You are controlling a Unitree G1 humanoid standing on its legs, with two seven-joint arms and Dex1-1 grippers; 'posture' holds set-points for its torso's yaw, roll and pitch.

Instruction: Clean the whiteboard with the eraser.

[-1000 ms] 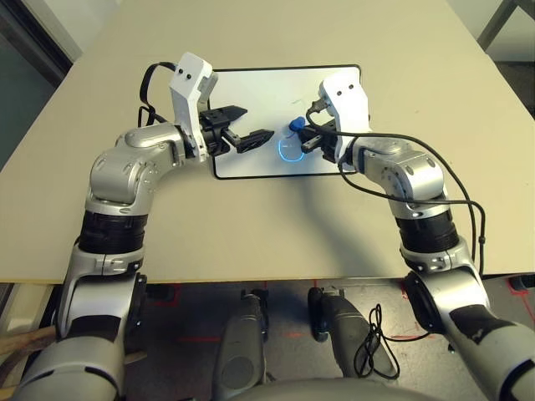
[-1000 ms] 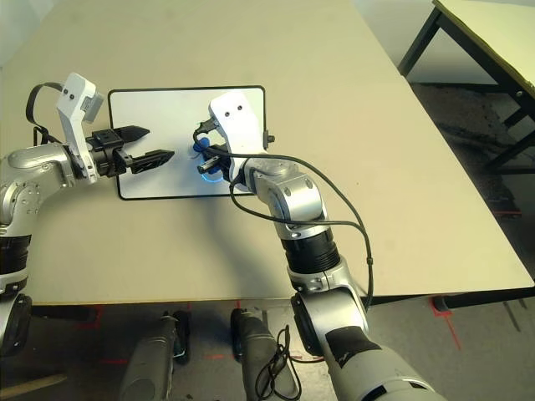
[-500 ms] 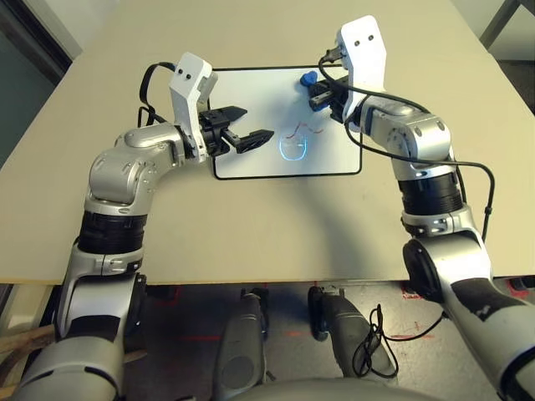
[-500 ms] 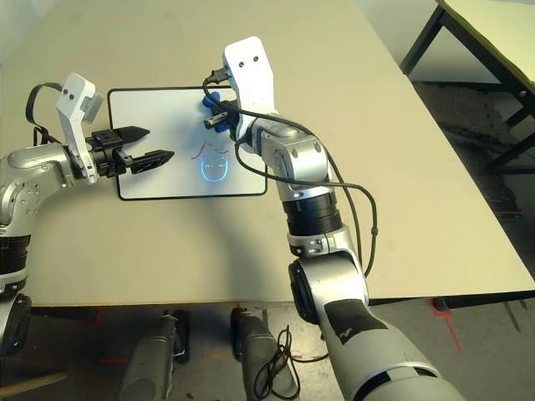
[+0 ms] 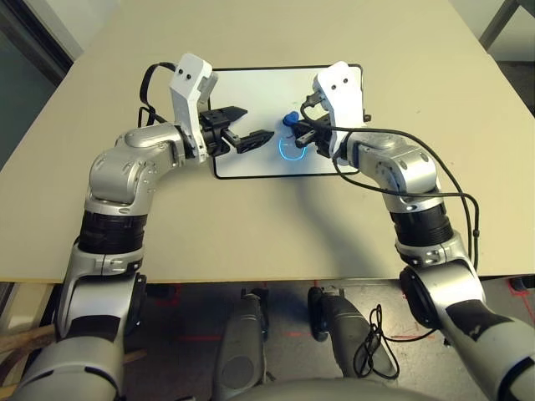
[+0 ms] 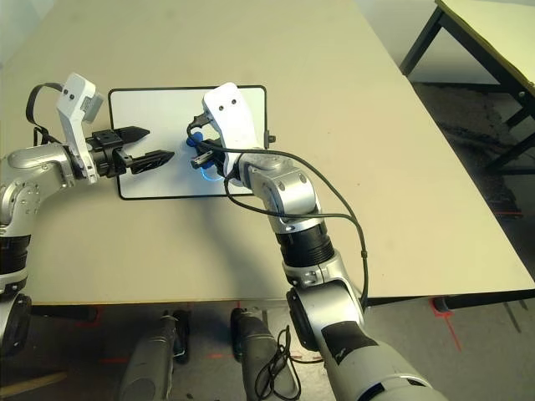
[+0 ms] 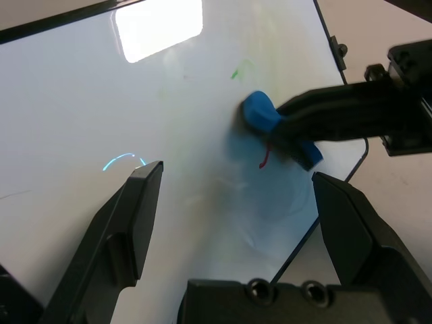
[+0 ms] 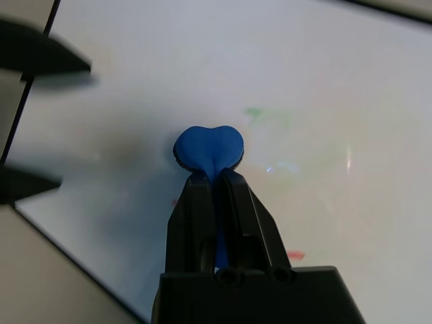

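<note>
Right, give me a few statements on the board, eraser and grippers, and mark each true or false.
1. The right gripper grips the eraser. True.
2. The left gripper is closed. False: its fingers stand apart.
3. The whiteboard lies on the table. True.
4. The eraser is red. False: it is blue.
5. The board is fully wiped. False: red and green marks remain on it.

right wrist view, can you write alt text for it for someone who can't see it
The robot's right hand grips a blue eraser between two black fingers over a whiteboard with faint green and red marker traces. The dark fingertips of the left hand reach in over the board near its black frame.
</note>
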